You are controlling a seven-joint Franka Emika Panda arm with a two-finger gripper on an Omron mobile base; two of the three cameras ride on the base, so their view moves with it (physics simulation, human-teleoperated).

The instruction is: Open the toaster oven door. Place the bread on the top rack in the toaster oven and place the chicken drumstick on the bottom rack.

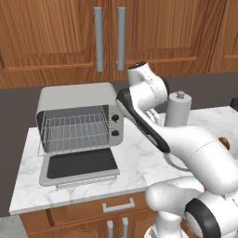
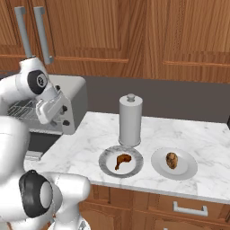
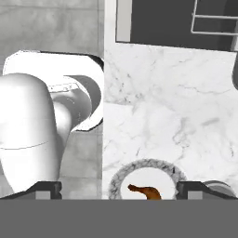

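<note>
A: Where does the pincer [image 3: 118,189] stand?

B: Spread wide and empty, looking straight down at the marble counter [image 3: 167,125]. The chicken drumstick [image 3: 145,192] lies on its speckled plate [image 3: 117,180] well below the tips and off to the side.

A: And the bread [image 2: 171,160]?

B: On the white plate [image 2: 185,169] one place further out, beside the drumstick's plate. The toaster oven [image 1: 76,121] sits on the opposite side, its door [image 1: 79,165] already dropped flat.

A: Risks?

B: I'd say the order: bread belongs on the top rack [image 1: 76,130], yet the drumstick is nearest. A rounded, tapering drumstick could also roll or skid on the plate under a poorly centred pinch.
</note>
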